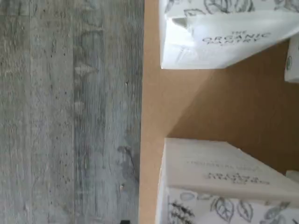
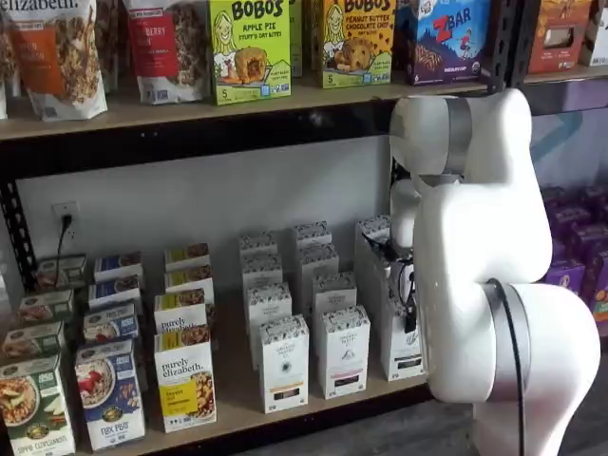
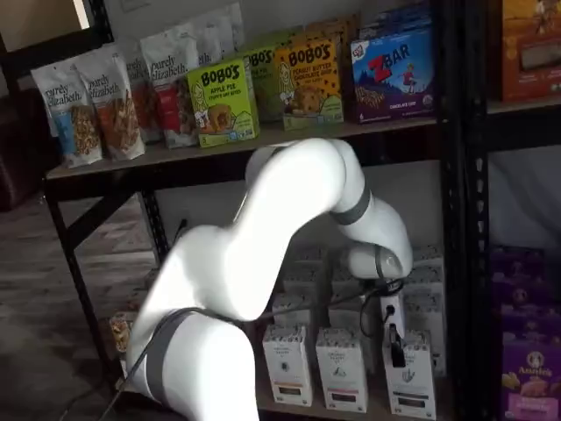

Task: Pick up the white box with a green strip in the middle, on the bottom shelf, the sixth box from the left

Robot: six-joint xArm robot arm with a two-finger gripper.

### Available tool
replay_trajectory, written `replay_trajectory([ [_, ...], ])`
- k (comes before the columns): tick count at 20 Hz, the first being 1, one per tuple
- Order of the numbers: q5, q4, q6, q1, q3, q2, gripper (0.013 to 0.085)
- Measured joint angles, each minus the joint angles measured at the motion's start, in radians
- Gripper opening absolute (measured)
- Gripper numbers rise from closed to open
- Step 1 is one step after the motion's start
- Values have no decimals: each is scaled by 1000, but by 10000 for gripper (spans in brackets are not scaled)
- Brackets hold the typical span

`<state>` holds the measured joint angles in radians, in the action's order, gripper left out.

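The white box (image 2: 403, 350) stands at the right end of the front row on the bottom shelf (image 2: 237, 410), partly hidden by my arm. It also shows in a shelf view (image 3: 410, 379), with a speckled top and a dark label low down. My gripper (image 3: 395, 347) hangs just over its top front edge, with only one black finger showing side-on. In a shelf view the gripper (image 2: 410, 321) is a small dark piece against the box. The wrist view shows two white leaf-printed cartons (image 1: 224, 37) on the tan board (image 1: 187, 102). I cannot tell which of them is the target.
Like white cartons (image 2: 283, 363) stand in rows to the left, then "purely elizabeth" boxes (image 2: 185, 380) and blue cereal boxes (image 2: 109, 394). Purple boxes (image 3: 530, 368) fill the right bay past a black upright (image 3: 456, 219). The grey plank floor (image 1: 70, 112) lies before the shelf edge.
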<state>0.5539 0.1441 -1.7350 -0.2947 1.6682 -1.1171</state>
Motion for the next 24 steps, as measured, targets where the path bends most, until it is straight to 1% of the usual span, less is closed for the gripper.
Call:
replay_trajectory([
  [3,4,-19,-16,0,4,-4,850],
  [5,4,-36,-32,-1,3,-5,770],
  [7,2,-38,-34,-2,0,-2,770],
  [9,-1,-34,-33,-3,-4,1,690],
  [16,-13,-17,-15,0,-11,3,690],
  [22,-15,-22,-14,5,-16,5,690],
  [24,-8,-26,-17,5,-16,6,610],
])
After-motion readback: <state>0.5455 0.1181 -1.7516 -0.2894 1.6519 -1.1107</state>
